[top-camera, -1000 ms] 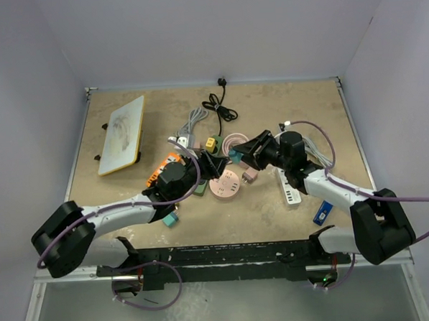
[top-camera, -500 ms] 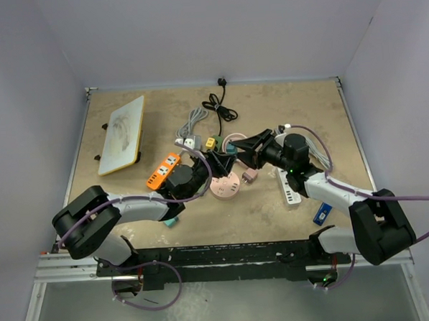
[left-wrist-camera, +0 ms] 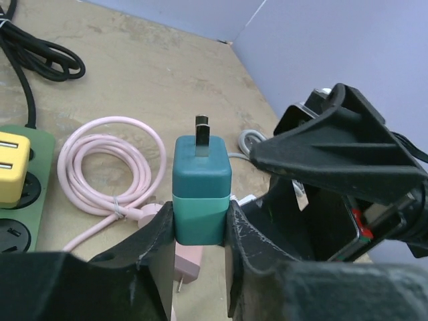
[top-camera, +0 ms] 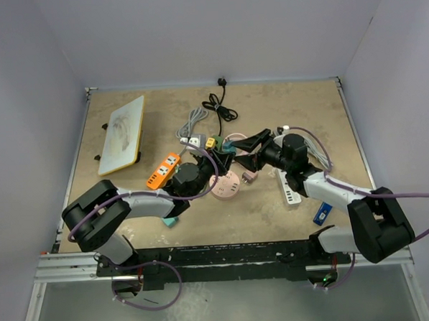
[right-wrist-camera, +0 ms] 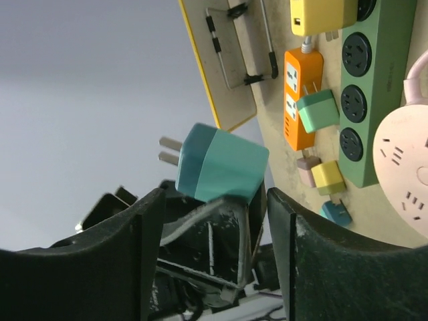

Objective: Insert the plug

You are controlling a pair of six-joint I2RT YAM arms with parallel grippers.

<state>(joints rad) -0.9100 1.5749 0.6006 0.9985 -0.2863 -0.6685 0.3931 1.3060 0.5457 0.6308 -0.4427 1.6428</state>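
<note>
A two-tone teal plug (left-wrist-camera: 200, 190) stands prongs-up between the black fingers of my left gripper (left-wrist-camera: 200, 231), which is shut on its lower half. In the right wrist view the same plug (right-wrist-camera: 221, 164) sits beyond the fingers of my right gripper (right-wrist-camera: 214, 200), which is open with a gap on each side of it. From above, both grippers meet over the table's middle, the left gripper (top-camera: 220, 159) and the right gripper (top-camera: 244, 149) on either side of the plug (top-camera: 230, 149). A round pink power strip (top-camera: 226, 183) lies just below them.
A green power strip (right-wrist-camera: 374, 87) carries a yellow plug (right-wrist-camera: 321, 13). An orange strip (top-camera: 163, 170), a pink coiled cable (left-wrist-camera: 110, 174), a white strip (top-camera: 289, 185), a black cable (top-camera: 219, 106), a small pink plug (top-camera: 249, 176) and a yellow-edged board (top-camera: 123, 134) lie around.
My left arm has swung right to the teal plug and shut on it. My right gripper, which held the plug, has spread its jaws off it.
</note>
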